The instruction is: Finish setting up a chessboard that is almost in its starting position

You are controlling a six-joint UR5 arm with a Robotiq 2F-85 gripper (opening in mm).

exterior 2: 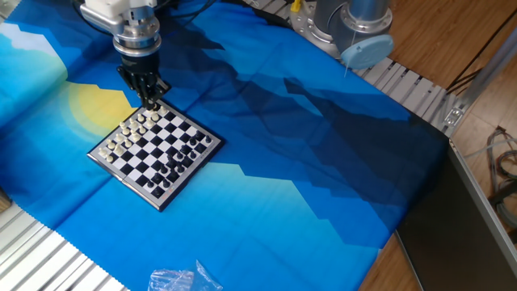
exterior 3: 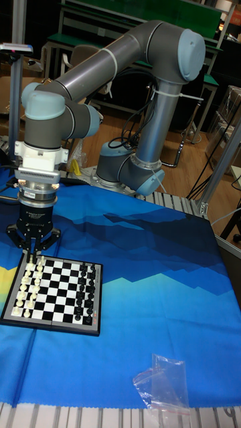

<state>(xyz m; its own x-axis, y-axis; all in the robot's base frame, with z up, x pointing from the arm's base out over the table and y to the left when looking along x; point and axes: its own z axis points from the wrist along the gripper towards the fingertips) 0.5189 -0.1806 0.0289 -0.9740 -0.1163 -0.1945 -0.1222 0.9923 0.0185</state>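
Note:
The chessboard (exterior 2: 155, 151) lies on the blue cloth, a small black-and-white checked square with a dark rim. Cream pieces line its left side and black pieces its right side. My gripper (exterior 2: 150, 103) points straight down over the board's far corner, with its fingertips close together among the cream pieces there. In the tall fixed view the gripper (exterior 3: 33, 257) stands at the back-left corner of the chessboard (exterior 3: 57, 295). The tips are too small to show whether a piece sits between them.
A crumpled clear plastic bag (exterior 2: 182, 280) lies near the cloth's front edge, also visible as the bag (exterior 3: 161, 381). The arm's base (exterior 2: 349, 24) stands at the back right beside ribbed aluminium rails (exterior 2: 416, 90). Blue cloth (exterior 2: 307, 162) spreads to the right of the board.

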